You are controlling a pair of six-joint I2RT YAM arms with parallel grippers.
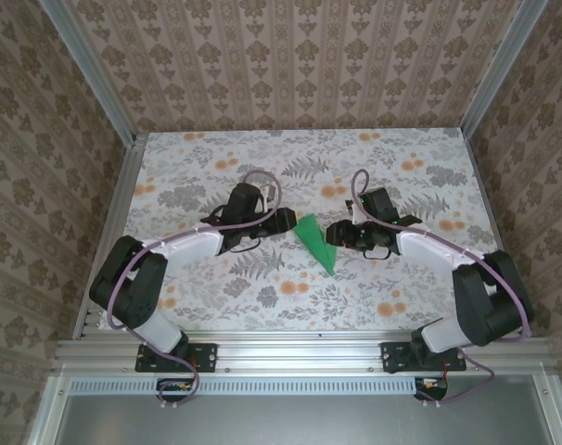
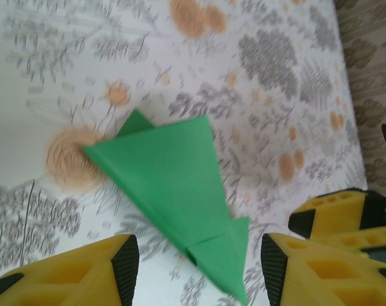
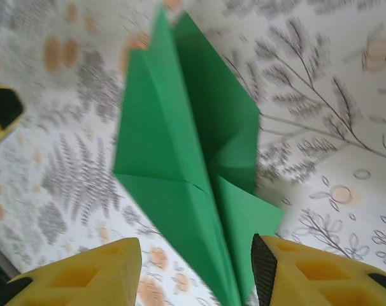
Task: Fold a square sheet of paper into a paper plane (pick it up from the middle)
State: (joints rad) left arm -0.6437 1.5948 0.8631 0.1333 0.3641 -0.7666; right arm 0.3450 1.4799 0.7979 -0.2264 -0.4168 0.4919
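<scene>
Seemingly plain green paper plane (image 1: 314, 241)

2 black-and-white arms (image 1: 190, 245), purple cables (image 1: 354, 190), yellow gripper fingers (image 2: 65, 277), black pads (image 2: 126, 264)

We see a robot lab booth: two arms (image 1: 137, 287) bolted to metal rails (image 1: 300, 350) at six o'clock, wallpaper walls (image 1: 300, 65) at twelve, a flowery table (image 1: 216, 158) in between.
</scene>
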